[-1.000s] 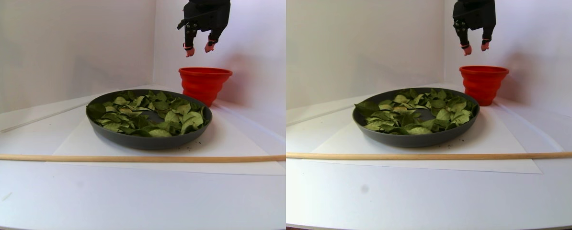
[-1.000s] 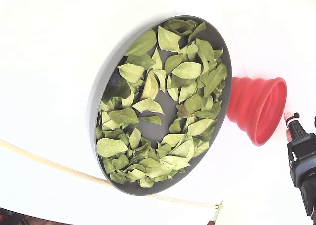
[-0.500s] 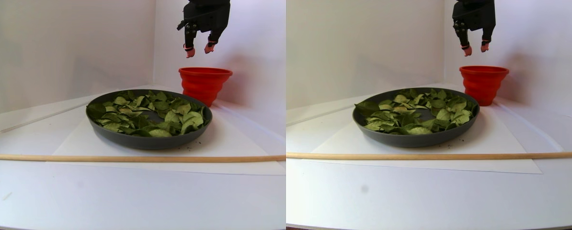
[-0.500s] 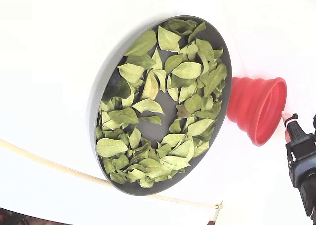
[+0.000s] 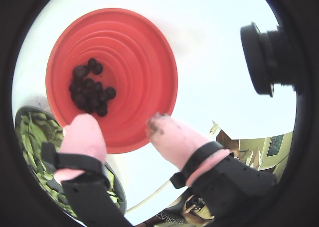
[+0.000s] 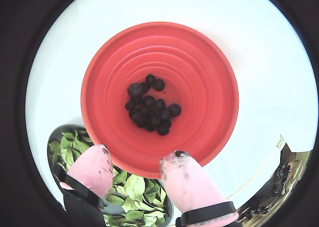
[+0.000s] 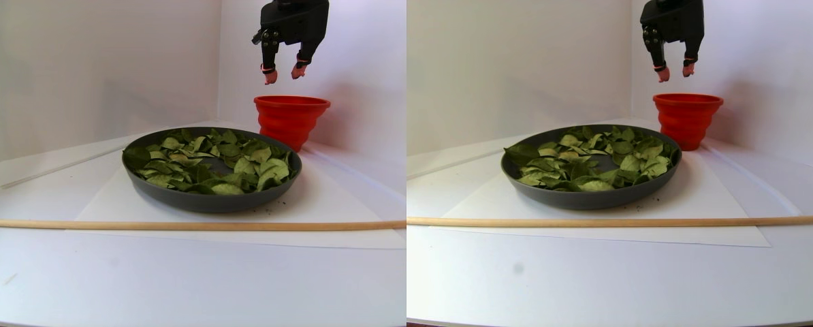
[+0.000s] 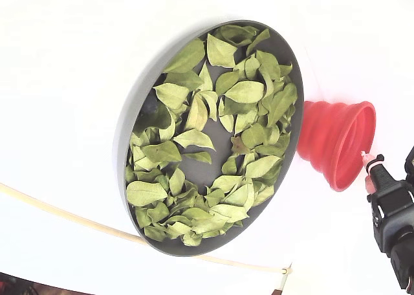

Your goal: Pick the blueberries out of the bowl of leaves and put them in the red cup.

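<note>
Blueberries (image 6: 149,110) lay heaped in red cup (image 6: 159,97); one still showed among leaves (image 8: 213,133) in bowl (image 8: 126,130). Gripper (image 6: 134,170) hung above cup, spread, empty. Task looked nearly finished.

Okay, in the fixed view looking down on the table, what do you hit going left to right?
Wooden stick → bowl of leaves → red cup → gripper.

Both wrist views looked down, close over the red cup (image 6: 159,100). Stereo pair view sat low at table level, farther back, cup at 1 o'clock behind the bowl (image 7: 212,201). Fixed view looked down obliquely; all shared cup and bowl.
</note>
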Action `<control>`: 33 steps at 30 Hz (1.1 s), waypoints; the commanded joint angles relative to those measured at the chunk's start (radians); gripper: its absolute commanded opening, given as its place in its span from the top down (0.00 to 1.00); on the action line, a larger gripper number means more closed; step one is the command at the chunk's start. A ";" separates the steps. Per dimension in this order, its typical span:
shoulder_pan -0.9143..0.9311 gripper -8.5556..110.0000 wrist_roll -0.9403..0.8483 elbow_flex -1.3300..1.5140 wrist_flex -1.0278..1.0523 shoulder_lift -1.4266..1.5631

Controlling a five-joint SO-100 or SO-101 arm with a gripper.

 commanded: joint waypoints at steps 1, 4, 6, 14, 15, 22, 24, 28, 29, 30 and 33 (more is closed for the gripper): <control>0.009 0.78 0.006 0.005 0.014 0.173; -0.003 0.78 0.006 0.044 0.015 0.202; -0.008 0.78 0.006 0.066 0.015 0.218; -0.037 0.78 0.008 0.143 0.028 0.282; -0.043 0.78 0.011 0.150 0.034 0.291; -0.084 0.78 0.014 0.193 0.067 0.354; -0.097 0.78 0.014 0.196 0.081 0.367; -0.100 0.78 0.015 0.227 0.089 0.391; -0.101 0.78 0.014 0.233 0.089 0.396; -0.103 0.78 0.014 0.236 0.089 0.396; -0.107 0.78 0.006 0.244 0.089 0.394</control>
